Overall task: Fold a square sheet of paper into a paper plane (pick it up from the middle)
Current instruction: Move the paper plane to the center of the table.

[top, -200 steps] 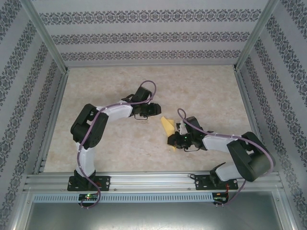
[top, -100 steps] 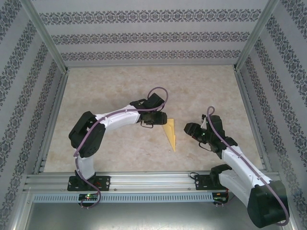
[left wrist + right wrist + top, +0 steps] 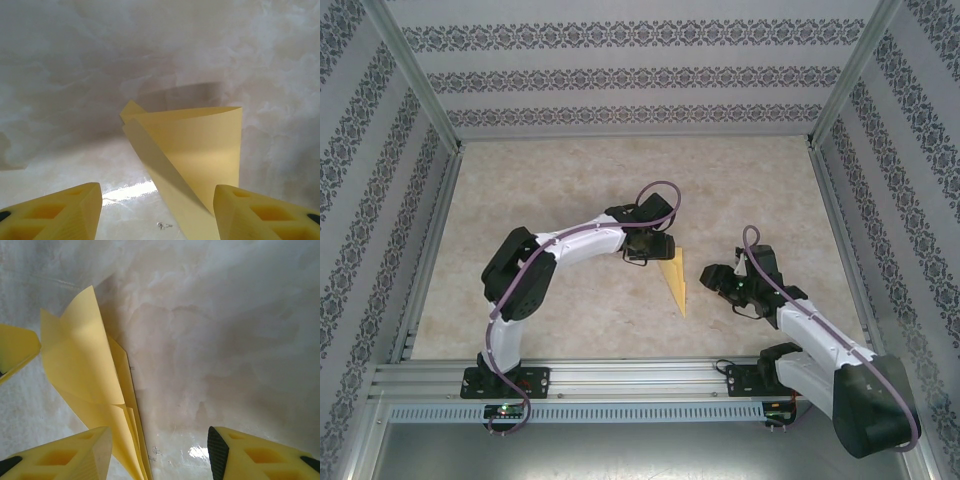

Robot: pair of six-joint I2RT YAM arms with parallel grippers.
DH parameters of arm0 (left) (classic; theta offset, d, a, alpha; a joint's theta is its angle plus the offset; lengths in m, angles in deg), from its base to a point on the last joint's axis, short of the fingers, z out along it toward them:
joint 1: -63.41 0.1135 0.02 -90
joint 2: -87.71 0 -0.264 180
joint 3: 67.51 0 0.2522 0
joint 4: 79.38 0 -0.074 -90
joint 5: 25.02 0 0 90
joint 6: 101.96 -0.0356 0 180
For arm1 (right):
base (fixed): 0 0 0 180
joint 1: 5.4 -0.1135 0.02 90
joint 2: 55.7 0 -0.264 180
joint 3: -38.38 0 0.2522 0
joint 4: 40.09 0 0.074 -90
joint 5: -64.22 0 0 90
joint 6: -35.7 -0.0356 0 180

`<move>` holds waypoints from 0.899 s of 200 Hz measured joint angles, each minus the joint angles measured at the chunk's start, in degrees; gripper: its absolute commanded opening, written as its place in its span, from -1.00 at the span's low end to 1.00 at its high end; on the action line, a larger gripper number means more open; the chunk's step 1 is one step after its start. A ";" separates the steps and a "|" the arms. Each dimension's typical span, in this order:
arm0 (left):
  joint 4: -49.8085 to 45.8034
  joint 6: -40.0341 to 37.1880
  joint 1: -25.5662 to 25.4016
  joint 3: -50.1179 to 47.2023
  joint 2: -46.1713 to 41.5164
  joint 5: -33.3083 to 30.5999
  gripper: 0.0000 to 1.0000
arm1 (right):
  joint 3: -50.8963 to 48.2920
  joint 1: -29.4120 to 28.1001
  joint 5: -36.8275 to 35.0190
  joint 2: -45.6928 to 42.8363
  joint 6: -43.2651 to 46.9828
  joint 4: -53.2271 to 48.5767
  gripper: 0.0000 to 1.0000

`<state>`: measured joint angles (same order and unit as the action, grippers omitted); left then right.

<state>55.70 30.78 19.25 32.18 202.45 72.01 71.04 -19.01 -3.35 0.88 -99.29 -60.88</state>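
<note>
The square sheet of paper lies folded into a narrow yellow paper plane point(image 3: 677, 283) on the marble-look table, with its nose pointing toward the near edge. My left gripper point(image 3: 655, 256) hovers at its wide far end, open. In the left wrist view a raised flap of the plane point(image 3: 200, 150) stands ahead of the left gripper point(image 3: 157, 215) and runs down toward the right finger point(image 3: 265, 212). My right gripper point(image 3: 710, 277) is just right of the plane, open and apart from it. In the right wrist view the plane point(image 3: 85, 370) lies beside the left finger point(image 3: 65, 455) of the right gripper point(image 3: 157, 455), layered folds showing.
The table point(image 3: 570, 190) is ringed by an aluminium frame point(image 3: 430, 250) and patterned walls. A slotted rail point(image 3: 640, 375) carrying both arm bases runs along the near edge. A yellow fingertip of the left gripper point(image 3: 15, 347) shows at the left edge of the right wrist view.
My right gripper has let go of the plane, opened and pulled back to the right. The left gripper has moved right and nearer, over the plane's wide end, opening wider.
</note>
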 measured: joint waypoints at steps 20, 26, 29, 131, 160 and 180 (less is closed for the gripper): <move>-1.09 0.22 -0.52 2.10 1.05 -0.02 0.27 | -0.07 0.00 0.66 0.79 0.02 1.14 0.09; -1.31 0.28 -0.72 2.56 1.31 -0.02 0.28 | -0.15 0.00 0.81 0.98 0.00 1.46 0.09; -1.44 0.37 -0.79 2.80 1.44 -0.02 0.28 | -0.20 0.00 0.87 1.07 0.00 1.62 0.09; -4.22 2.54 -1.22 0.96 3.06 -0.68 -0.40 | 4.81 -7.34 3.10 10.08 1.97 5.01 0.08; -3.87 2.97 -1.14 -2.84 0.87 -1.31 -0.47 | 8.04 -9.97 2.69 16.44 3.43 5.73 0.03; -2.89 2.97 -1.11 -4.28 -0.20 -1.31 -0.48 | 9.84 -10.67 2.54 20.81 3.85 5.99 0.03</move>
<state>52.82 33.75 18.14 27.90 202.25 70.70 80.87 -29.67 -0.81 21.69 -95.45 -54.89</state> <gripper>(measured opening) 0.266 0.516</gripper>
